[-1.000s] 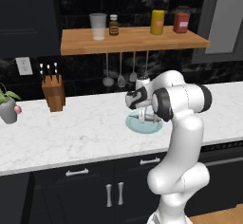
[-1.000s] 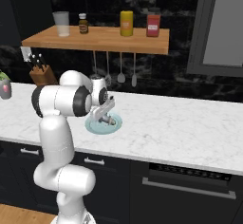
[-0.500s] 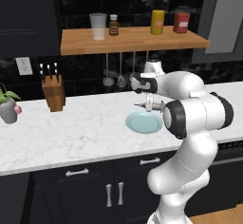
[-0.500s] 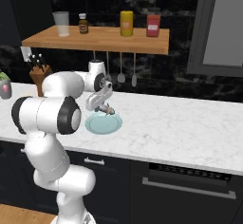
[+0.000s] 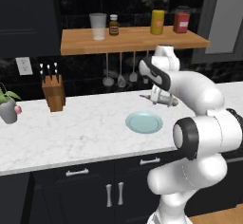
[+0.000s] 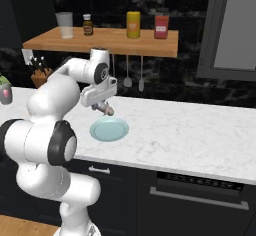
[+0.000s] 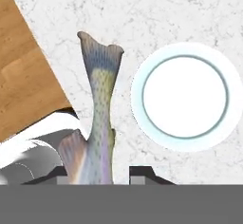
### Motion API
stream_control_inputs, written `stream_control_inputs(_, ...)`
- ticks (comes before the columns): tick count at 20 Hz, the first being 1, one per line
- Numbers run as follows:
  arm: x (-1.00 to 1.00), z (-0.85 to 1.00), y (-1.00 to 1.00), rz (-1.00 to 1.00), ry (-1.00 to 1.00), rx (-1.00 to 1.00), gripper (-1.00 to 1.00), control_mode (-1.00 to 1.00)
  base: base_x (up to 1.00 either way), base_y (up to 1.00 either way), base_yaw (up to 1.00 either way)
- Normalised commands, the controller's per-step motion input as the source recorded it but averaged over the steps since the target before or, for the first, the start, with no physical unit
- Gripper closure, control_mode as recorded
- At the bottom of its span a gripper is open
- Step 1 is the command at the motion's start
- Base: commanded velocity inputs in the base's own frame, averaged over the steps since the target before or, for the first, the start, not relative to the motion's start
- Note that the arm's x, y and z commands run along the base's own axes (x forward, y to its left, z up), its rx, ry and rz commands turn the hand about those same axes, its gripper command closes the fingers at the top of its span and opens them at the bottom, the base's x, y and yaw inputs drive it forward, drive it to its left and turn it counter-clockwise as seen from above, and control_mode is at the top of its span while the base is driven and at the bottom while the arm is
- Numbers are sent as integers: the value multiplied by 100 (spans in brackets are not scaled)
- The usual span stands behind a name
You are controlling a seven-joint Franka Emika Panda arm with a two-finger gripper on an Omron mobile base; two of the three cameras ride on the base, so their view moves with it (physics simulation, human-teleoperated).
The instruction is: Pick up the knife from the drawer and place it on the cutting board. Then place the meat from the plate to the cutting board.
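Now my gripper (image 7: 97, 178) is clamped on the meat (image 7: 97, 118); my two dark fingertips (image 7: 140, 173) stand at either side of its lower end at the bottom of the hand view, and its forked tail points up toward 12 o'clock; it is fish-shaped, grey-brown with pale yellowish and lilac streaks. I hold it in the air above the marble counter (image 5: 71, 128); in the left base view the meat (image 5: 163, 99) sticks out from my gripper (image 5: 159, 97) at about 1 o'clock from the plate (image 5: 144, 122); in the right base view the meat (image 6: 106, 109) hangs just above the plate (image 6: 109, 130), at its 11 o'clock.

In the hand view the plate (image 7: 182, 137) lies at 3 o'clock from the meat, apart from it, bare and pale blue-green; the warm brown wooden floor beyond the counter's edge takes the 9 o'clock side, its corner ending just left of the meat.

Behind, on the wall, a light-wood shelf (image 5: 133, 38) carries a glass (image 5: 98, 26), a small brown bottle (image 5: 113, 24), a yellow jar (image 5: 157, 22) and a red jar (image 5: 182, 21); ladles (image 5: 118, 71) hang beneath it; a knife block (image 5: 53, 88) stands at the plate's 10 o'clock, well apart; a potted plant (image 5: 8, 105) sits at the far 9 o'clock edge.
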Motion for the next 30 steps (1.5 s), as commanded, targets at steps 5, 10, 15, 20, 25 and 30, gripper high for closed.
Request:
stream_control_inputs(5,-74,40,2,-23,16,18,100,-100,0,0,0)
stream_control_inputs(10,-82,12,20,-23,14,14,100,-100,0,0,0)
stream_control_inputs(15,-64,1,14,-22,13,3,100,-100,0,0,0)
stream_control_inputs(20,-36,0,1,-11,5,0,100,100,-24,0,-7)
stream_control_inputs(25,0,0,0,0,0,0,100,100,-74,0,-20)
stream_control_inputs(30,0,0,0,0,0,0,100,100,-43,-28,-16)
